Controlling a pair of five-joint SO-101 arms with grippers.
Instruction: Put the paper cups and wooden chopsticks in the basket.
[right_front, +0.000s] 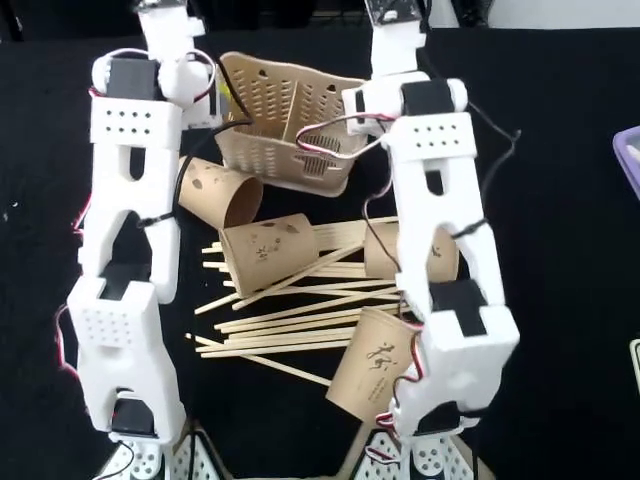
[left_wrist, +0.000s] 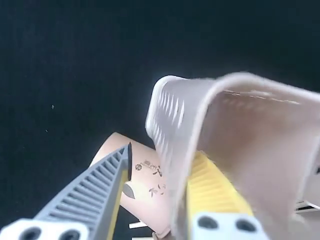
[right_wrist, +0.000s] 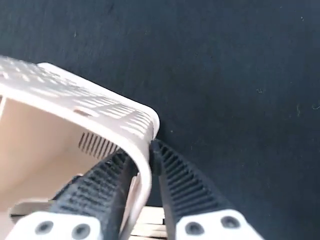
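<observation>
So - my right gripper (right_wrist: 150, 150) is pinching the basket (right_wrist: 75, 100) rim, my left gripper (left_wrist: 162, 152) is spread astride its wall - cups (right_front: 262, 252) and chopsticks (right_front: 290, 335) are on the table (right_front: 560, 300).

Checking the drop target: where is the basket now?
High view: the basket lies tilted at the far side between the arms, behind the paper cups, the right gripper pinching its wall.

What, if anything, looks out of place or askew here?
The basket looks tilted rather than flat on the table, its rim pinched in the right gripper. Four paper cups lie tipped on their sides among loosely scattered chopsticks.
</observation>
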